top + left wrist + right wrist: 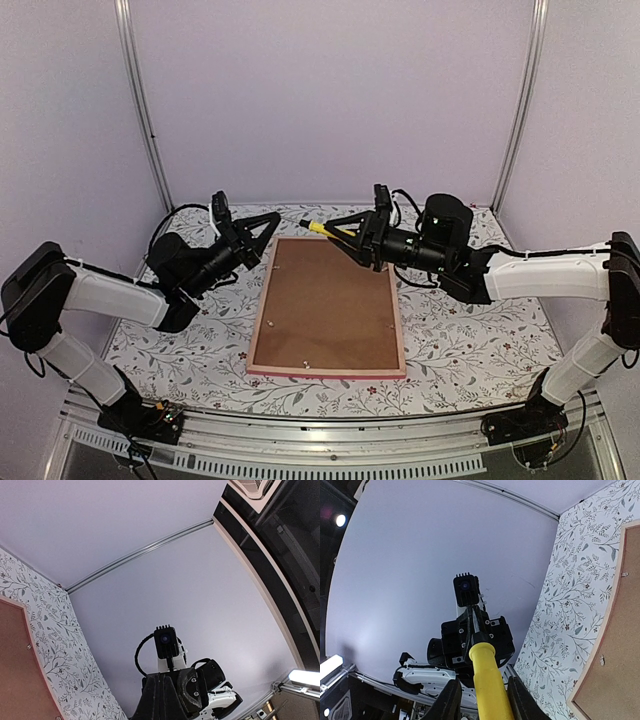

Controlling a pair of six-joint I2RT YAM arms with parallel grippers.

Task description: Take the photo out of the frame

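Since the frame lies face down with the photo hidden under the brown board, I should gently push each little clip aside with the yellow stick my right gripper pinches, while my left gripper hangs shut

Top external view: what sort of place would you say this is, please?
Probably a robot test booth: lilac walls, metal corner rails, and a floral-covered table with the left arm and right arm bolted at its near edge.

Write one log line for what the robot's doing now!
frame: back up, board in | photo: hidden | left gripper: shut, empty | right gripper: holds yellow tool
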